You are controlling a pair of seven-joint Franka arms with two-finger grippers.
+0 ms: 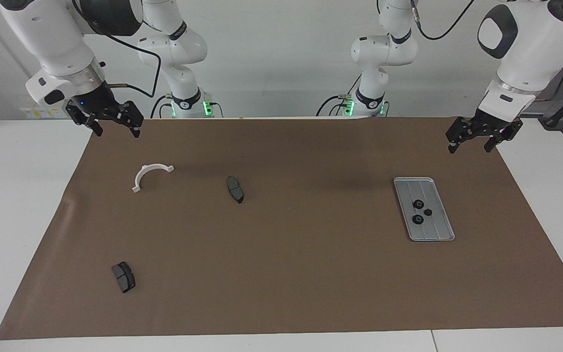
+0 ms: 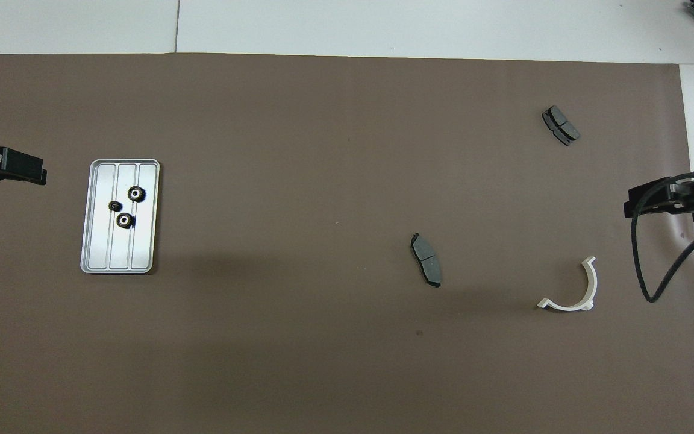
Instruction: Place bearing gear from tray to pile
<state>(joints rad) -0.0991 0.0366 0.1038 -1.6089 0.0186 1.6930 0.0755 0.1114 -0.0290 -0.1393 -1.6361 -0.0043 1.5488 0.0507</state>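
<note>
Two glossy white arms with dark joint covers, black grippers, looping black cables and green-lit bases.

A white surface fills the room's foreground, covered almost end to end by a brown paper mat. A seam divides the white top at its edge farthest from the robots. A plain pale wall rises at the back, evenly lit, with soft shadows lying on the mat.
</note>
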